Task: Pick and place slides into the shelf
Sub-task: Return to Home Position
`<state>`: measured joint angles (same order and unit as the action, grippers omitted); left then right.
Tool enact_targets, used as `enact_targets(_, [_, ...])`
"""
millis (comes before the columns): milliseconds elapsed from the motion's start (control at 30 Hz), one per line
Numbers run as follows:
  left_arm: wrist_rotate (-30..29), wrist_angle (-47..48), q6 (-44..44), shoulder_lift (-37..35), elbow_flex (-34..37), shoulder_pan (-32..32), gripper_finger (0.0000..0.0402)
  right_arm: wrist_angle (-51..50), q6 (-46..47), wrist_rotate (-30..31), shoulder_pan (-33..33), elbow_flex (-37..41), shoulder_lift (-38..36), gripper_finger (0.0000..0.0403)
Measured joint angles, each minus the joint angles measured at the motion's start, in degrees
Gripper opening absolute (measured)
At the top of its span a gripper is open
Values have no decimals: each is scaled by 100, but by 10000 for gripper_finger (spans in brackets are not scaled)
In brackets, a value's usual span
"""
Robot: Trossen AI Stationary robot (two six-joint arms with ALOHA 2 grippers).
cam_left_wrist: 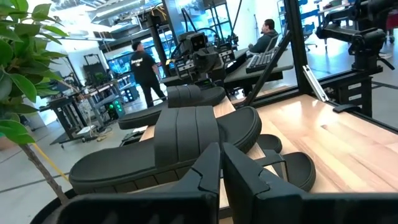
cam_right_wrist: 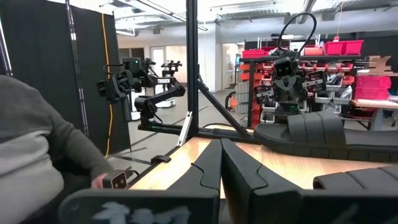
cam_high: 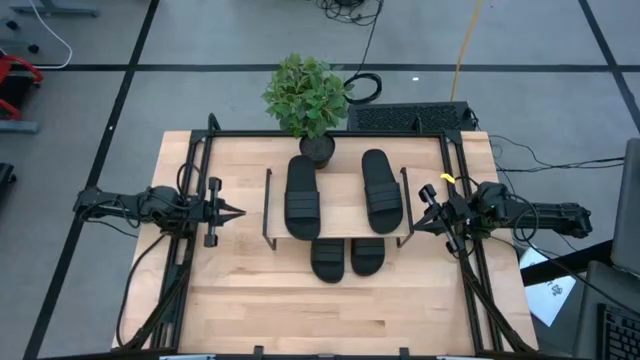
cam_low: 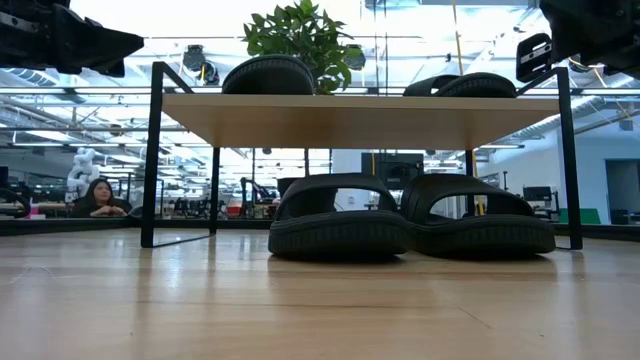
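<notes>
On the tabletop (cam_high: pixel 300 310), the shelf (cam_high: pixel 340 205) carries two black, ribbed-strap slides (cam_high: pixel 302 196) on its plank, with two more slides (cam_high: pixel 328 259) beneath at its 6 o'clock edge, all lying 12 to 6. The left tool (cam_high: pixel 232 212) at the shelf's 9 o'clock and the nearer right tool (cam_high: pixel 422 218) at 3 o'clock both point inward, closed and empty.

1 potted plant (cam_high: pixel 306 95), 1 seated person (cam_low: pixel 100 197) far behind

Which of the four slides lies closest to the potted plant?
The left slide on top of the shelf: its far end is right by the pot. The other top slide lies farther right; the two lower slides sit underneath.
</notes>
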<state>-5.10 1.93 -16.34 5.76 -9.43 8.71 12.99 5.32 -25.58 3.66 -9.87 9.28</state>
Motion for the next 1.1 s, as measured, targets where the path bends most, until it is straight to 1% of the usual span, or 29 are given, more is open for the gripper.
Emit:
enact_targets(300, [0, -1, 8, 0, 0, 0, 2, 0, 0, 0, 0, 0, 0, 0])
enact_targets(600, [2, -1, 14, 0, 0, 0, 25, 0, 0, 0, 0, 0, 0, 0])
enact_targets(733, [2, 0, 13, 0, 0, 0, 28, 0, 0, 0, 0, 0, 0, 0])
enact_targets(1100, [2, 0, 9, 0, 0, 0, 1, 130, -143, 62, 0, 2, -1, 0])
